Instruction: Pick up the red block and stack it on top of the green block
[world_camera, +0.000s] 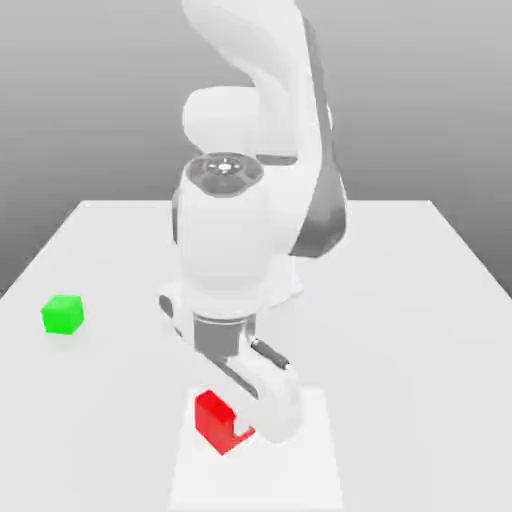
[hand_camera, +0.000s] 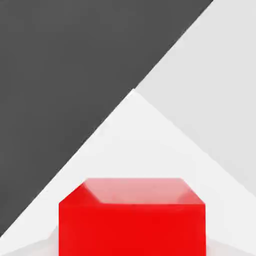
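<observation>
Object count: one red block (world_camera: 214, 420), one green block (world_camera: 63, 313), one white table (world_camera: 420, 300), one robot arm (world_camera: 250, 200). No brand, label or legible writing appears on any of these items; both blocks have plain faces.

Arm position: in the exterior view the arm occupies the centre of the frame, reaching down from the upper middle toward the lower middle. A dark circular fitting with small red and white marks sits on top of the wrist housing, slightly above the frame centre; the marks cannot be read as text.

End effector: the gripper (world_camera: 243, 432) is at the lower centre of the exterior view, at table level. Its jaws are held apart by the block's width and clamp the red block. One white finger (world_camera: 272, 405) covers the block's side toward the exterior view's right. The opposite finger is hidden.

Red block: located at the lower centre of the exterior view, on a lighter rectangular patch (world_camera: 300, 470) of the table. Whether it touches the surface cannot be determined. In the hand view the red block (hand_camera: 132, 220) fills the lower centre of the frame, with a glossy upper face.

Green block: located at the left edge of the exterior view, at mid height, resting on the table, well apart from the red block and the gripper.
</observation>
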